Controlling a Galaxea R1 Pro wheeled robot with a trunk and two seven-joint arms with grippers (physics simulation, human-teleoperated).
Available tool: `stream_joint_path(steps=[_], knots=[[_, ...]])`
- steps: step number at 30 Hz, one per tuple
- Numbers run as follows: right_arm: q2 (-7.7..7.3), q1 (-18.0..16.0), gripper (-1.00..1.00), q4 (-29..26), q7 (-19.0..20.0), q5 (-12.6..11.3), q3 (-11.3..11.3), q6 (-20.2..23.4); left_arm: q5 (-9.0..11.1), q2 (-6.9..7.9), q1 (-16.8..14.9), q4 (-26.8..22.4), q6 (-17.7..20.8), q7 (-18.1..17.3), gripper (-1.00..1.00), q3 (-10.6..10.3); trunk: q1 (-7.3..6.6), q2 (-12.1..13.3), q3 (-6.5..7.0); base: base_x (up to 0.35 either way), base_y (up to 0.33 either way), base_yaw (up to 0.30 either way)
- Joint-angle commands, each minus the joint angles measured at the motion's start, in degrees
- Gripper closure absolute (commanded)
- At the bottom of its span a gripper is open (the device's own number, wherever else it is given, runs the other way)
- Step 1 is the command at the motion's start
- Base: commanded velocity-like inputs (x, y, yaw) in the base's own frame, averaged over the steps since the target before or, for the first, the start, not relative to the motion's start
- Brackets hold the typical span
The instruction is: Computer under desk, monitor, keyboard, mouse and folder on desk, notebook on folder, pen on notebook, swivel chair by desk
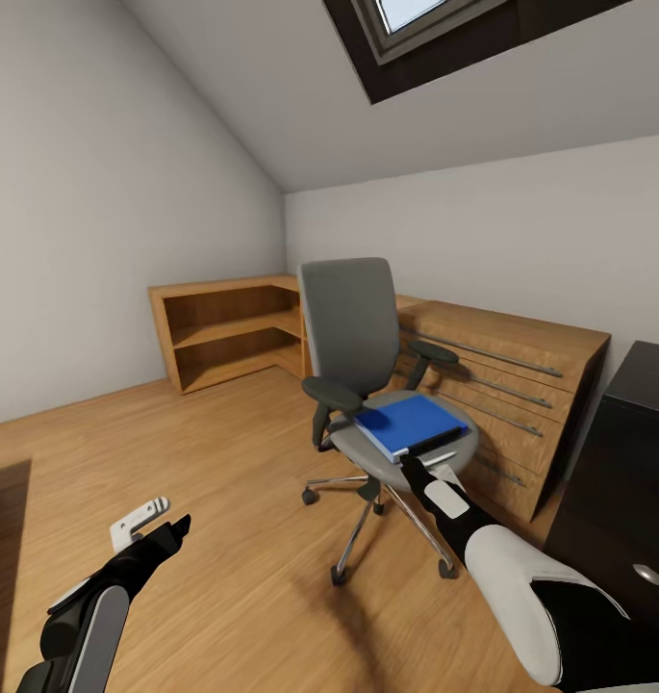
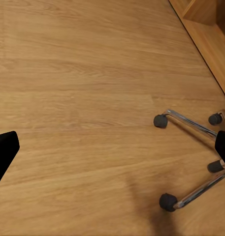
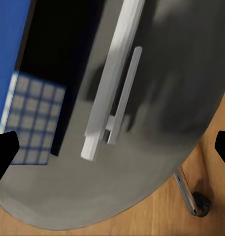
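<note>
Head view: the swivel chair (image 1: 358, 356) is seen at the centre of the frame, on the wooden floor (image 1: 223, 500), in front of a light wooden drawer chest (image 1: 507, 385). The folder (image 1: 410, 424), flat and bright blue with a white edge, is carried on the grey seat, its long axis running from centre toward lower right. A black drawer unit (image 1: 622, 481) is seen at the right edge. The right gripper (image 1: 413, 469) is placed at the near rim of the seat, just below the folder; the folder lies directly ahead of it. The left gripper (image 1: 161, 525) is held at lower left, well apart from the chair. The right arm is judged the nearer for the pick.

Left wrist view: floor boards and the chrome wheeled base (image 2: 191, 162) are shown at the right of the frame. The fingertips (image 2: 4, 150) are seen at opposite edges, so the left gripper is spread apart with nothing between.

Right wrist view: the seat is shown from above, with the folder's blue cover (image 3: 9, 59) at upper left. A white pen (image 3: 124, 93) with a thin clip lies on the seat, at centre frame. The right gripper's fingertips (image 3: 4, 152) stand wide apart, empty
</note>
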Motion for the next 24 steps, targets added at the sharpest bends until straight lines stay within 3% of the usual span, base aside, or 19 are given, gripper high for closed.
stream_joint_path(steps=[1,24], knots=[[0.05,0.0,-1.00,-0.1,-0.1,-0.1,-0.4,-0.1,0.6,-0.04,0.0,-0.1,0.2,0.4,-1.00,0.1,-0.01,0.0,-0.06,0.000,0.000,0.000],[0.05,0.0,-1.00,-0.1,-0.1,-0.1,-0.4,-0.1,0.6,-0.06,0.0,-0.1,0.2,0.4,-1.00,0.0,-0.01,0.0,-0.06,0.000,0.000,0.000]])
